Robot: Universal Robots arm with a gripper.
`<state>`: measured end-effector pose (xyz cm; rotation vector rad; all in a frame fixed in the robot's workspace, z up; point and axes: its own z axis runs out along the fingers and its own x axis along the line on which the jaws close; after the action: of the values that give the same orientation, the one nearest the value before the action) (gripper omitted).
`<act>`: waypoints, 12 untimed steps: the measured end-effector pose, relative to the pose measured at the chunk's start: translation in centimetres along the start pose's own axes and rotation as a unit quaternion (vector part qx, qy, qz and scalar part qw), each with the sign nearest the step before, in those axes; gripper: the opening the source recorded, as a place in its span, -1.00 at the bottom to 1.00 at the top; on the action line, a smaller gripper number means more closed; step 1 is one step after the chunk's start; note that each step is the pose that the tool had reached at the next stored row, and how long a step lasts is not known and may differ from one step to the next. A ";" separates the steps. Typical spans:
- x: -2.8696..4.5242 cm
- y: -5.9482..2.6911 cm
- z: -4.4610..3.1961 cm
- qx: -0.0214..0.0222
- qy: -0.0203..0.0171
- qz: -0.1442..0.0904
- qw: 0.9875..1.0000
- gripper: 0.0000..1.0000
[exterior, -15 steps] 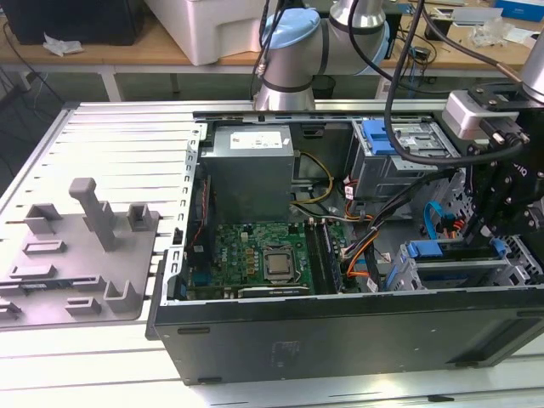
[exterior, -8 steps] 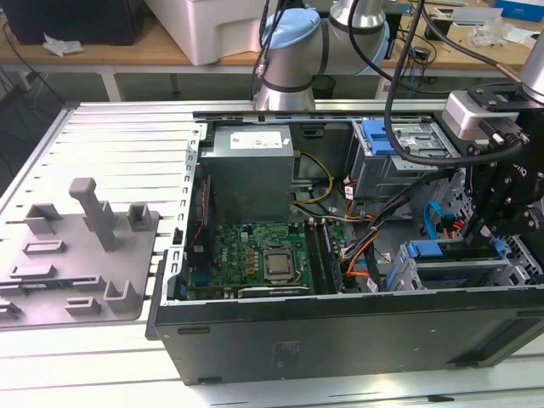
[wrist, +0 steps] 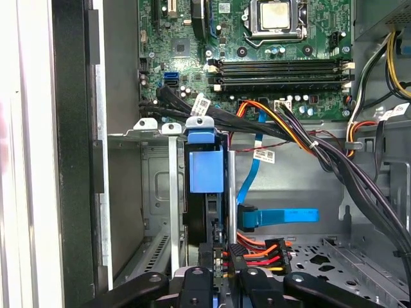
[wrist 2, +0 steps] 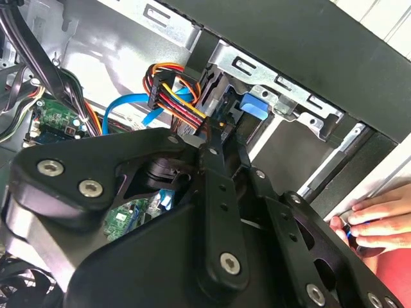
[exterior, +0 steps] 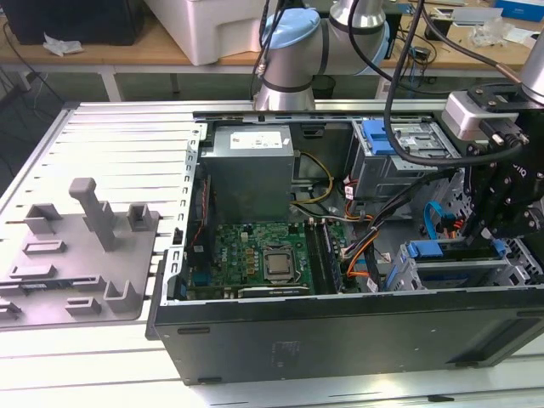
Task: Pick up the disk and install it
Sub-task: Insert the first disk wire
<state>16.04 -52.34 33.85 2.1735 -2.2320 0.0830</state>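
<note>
While the disk (wrist: 205, 172) stands on edge between the two upright walls of the metal cage (wrist: 154, 138), at the computer case's (exterior: 340, 340) near corner on the exterior view's right, the gripper (wrist: 216, 255) sits at one end of it. The pincer is narrow and, as far as both wrist views show, opening at the disk's thin edge. The disk's blue end lies on the side toward the green circuit board (wrist: 276, 58), and the pincer is at the opposite end.

The step in hand looks like seating the disk in its slot. Doing that well probably means holding the disk parallel to the cage walls, so that the blue frame rides the guides on both sides and does not catch on one. Any tilt would likely jam it. The push before letting go should run straight along the slot, gentle and even, with the grip firm enough that the disk does not pivot.

An orange and red cable bundle (wrist: 260, 249) lies just beside the pincer, and a flat blue cable (wrist: 282, 215) hangs near it. Both are best kept out of the slot. A person's hand (wrist 2: 376, 221) rests at the case's outer edge, near the arm, so slow motion is wise.
</note>
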 end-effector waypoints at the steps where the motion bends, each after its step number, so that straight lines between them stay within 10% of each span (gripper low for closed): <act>1: 0.00 0.00 -0.01 0.000 0.000 0.000 1.000 -0.51; 12: -0.53 -0.03 -2.91 0.000 0.009 0.000 1.000 -0.51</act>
<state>16.03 -51.65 36.73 2.1643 -2.2221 0.1030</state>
